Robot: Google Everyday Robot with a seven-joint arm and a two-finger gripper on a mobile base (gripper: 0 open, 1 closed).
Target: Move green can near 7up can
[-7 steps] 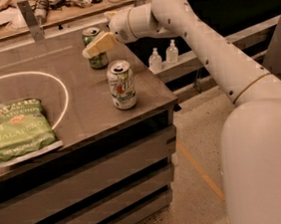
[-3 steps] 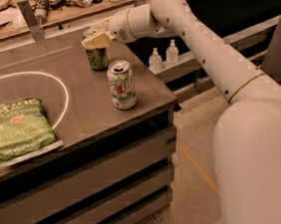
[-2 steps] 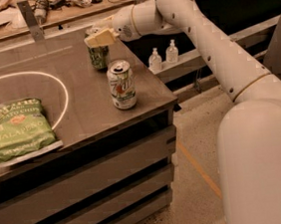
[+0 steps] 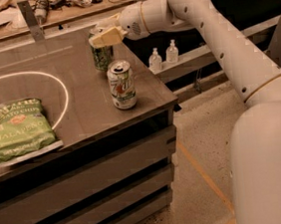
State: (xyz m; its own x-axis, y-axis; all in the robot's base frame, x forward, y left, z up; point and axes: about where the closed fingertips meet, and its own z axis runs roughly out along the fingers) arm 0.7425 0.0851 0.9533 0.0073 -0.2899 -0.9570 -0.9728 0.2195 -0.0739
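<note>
While the claw point(image 4: 106, 36) still caps the green can point(image 4: 103, 58), grip unclear, 7up can point(image 4: 122, 86) stays put.

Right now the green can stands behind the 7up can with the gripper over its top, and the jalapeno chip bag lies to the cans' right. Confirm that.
Wrong on the bag: the camera view shows the jalapeno chip bag lying to the cans' left. The green can does stand behind the 7up can, the gripper over its top.
</note>
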